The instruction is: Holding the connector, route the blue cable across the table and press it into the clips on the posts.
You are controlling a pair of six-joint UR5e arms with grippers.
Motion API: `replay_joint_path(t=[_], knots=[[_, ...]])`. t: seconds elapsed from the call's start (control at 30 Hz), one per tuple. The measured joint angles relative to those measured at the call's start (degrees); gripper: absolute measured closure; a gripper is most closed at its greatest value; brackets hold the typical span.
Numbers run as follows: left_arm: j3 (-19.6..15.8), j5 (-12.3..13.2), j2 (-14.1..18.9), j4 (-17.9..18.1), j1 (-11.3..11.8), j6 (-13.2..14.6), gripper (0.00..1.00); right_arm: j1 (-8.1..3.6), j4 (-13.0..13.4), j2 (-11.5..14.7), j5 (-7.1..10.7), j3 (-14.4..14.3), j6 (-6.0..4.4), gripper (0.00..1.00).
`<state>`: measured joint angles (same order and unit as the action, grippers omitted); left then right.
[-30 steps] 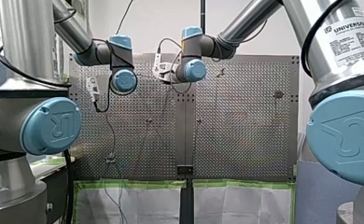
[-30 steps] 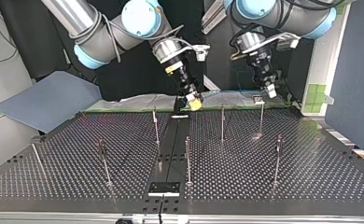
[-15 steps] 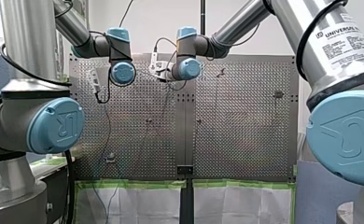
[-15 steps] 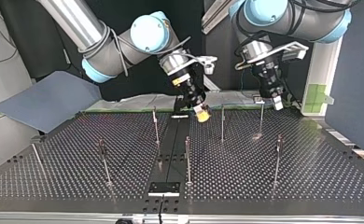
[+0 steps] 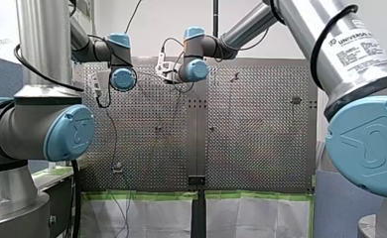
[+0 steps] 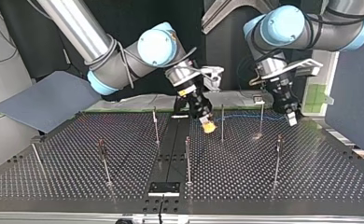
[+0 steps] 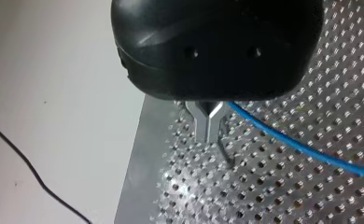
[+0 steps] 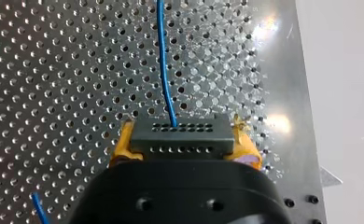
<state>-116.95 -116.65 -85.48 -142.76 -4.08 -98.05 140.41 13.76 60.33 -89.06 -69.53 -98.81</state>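
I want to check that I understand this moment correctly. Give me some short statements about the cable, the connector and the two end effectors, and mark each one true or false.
1. My right end effector grips the dark connector between its yellow pads. True.
2. The cable that leaves the connector is red. False: it is a blue cable.
3. In the top view, the blue cable runs from my right end effector across to my left end effector. True.
4. My left end effector's metal fingers stand wide open. False: they are closed together, and the blue cable comes out beside them.
5. The connector lies loose, with nothing holding it. False: my right end effector holds it.
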Motion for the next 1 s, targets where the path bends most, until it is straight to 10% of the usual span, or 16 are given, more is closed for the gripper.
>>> replay_joint_path(t=[0.37, 1.0], knots=[[2.58, 4.30, -3.59, 0.82, 1.83, -0.93, 1.00, 0.53, -2.42, -0.82, -0.35, 6.24, -0.08, 1.00], [5.55, 1.68, -6.02, 1.47, 4.23, -1.63, 1.00, 2.66, -2.47, -6.98, -0.91, 14.41, 1.47, 1.00]])
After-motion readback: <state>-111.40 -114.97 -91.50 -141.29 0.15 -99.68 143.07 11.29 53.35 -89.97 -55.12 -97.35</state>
